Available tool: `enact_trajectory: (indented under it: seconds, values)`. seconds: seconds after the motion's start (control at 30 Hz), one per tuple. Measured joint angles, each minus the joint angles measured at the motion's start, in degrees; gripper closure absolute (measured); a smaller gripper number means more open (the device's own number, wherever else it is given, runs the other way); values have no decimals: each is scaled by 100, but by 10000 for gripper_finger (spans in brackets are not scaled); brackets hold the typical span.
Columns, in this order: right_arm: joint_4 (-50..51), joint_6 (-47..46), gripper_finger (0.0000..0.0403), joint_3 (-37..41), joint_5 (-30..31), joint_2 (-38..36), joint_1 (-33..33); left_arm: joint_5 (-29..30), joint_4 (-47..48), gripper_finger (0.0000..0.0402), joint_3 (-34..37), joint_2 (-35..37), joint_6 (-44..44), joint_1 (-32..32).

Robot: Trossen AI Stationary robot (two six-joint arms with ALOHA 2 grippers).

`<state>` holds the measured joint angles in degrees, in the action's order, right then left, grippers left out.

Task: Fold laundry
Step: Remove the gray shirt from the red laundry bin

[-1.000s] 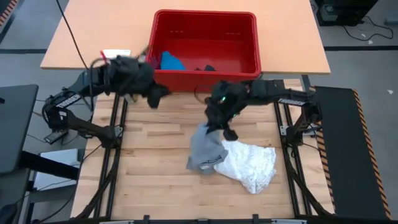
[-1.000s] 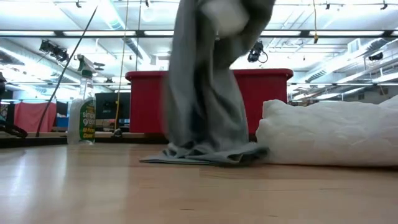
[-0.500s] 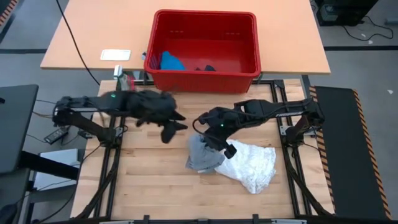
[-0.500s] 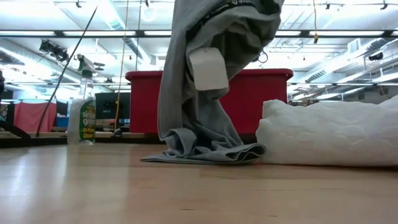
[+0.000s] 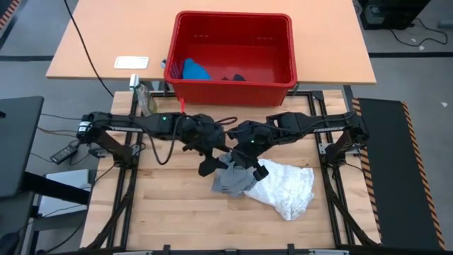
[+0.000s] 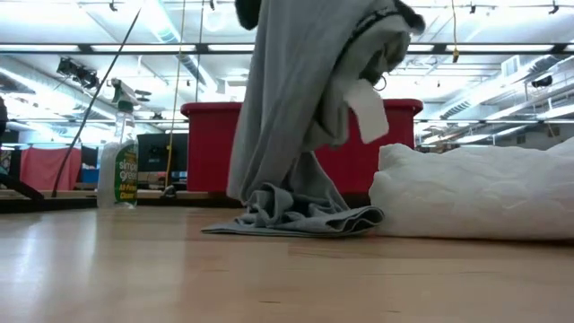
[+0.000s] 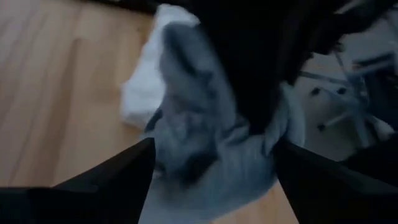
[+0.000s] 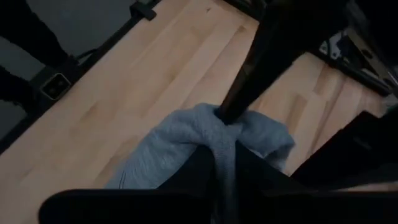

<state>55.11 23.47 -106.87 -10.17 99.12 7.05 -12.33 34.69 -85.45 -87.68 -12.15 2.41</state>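
Observation:
The grey garment [image 5: 228, 181] hangs from my right gripper [image 5: 248, 154] at the table's middle. Its lower end [image 6: 296, 215] lies bunched on the wood, and a white tag [image 6: 368, 112] dangles from it. My left gripper [image 5: 214, 163] is open just left of it; in the left wrist view its fingers stand either side of the hanging grey cloth [image 7: 199, 143], and I cannot tell whether they touch it. The white lacy garment [image 5: 287, 186] lies in a thick, crumpled heap beside the grey one. The bright blue garment [image 5: 194, 70] and the dark navy one [image 5: 236, 77] lie in the red basket [image 5: 283, 42]. My right gripper is shut on a gathered upper part of the grey garment [image 8: 205, 121], coming from above. The cloth bunches around the fingers, which hide the pinch. The garment hangs below the hold in loose folds, its lower end resting on the table.
The red basket stands on the far table behind the work surface. A spray bottle [image 5: 145, 99] stands at the far left and a white card [image 5: 132, 62] lies beyond it. Bare wood [image 5: 170, 205] lies toward the near and left edges.
My left arm has swung from the far left, by the basket, down and right to the grey garment, staying open. My right gripper has moved a little toward the near edge and down, still shut. The garment's lower end has bunched more on the table.

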Motion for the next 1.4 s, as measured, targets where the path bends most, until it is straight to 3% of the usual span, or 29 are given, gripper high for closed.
enact_trajectory:
  seconds: [0.13, 0.23, 0.57, 0.77, 0.87, 1.0, 1.13, 1.4]
  values:
    - [-42, -387, 352, 0, 231, 1, -1, -533, -311, 86, 0, -97, 145, -44]
    - [-43, -610, 338, 0, 433, -5, -28, -651, -277, 122, 0, -120, 143, -44]
    - [-79, -1582, 238, -7, 923, -207, -43, -687, -139, 381, 0, -122, 144, -39]
    - [706, -3708, 193, -13, 1764, -670, -61, -684, 521, 386, 9, 70, 1038, 3]
    - [1037, -4771, 183, -13, 1785, -911, -55, -583, 771, 387, 9, 323, 1922, 119]
    - [842, -5354, 164, 297, 1603, -1112, 43, 45, 817, 388, 9, 598, 2699, 263]
    - [-402, -5703, 130, 1387, 1328, -1272, 161, 269, 836, 389, 7, 719, 3658, 440]
    - [-4327, -6753, 68, 3845, 244, -1452, 149, 530, 1198, 375, 7, 761, 4461, 806]
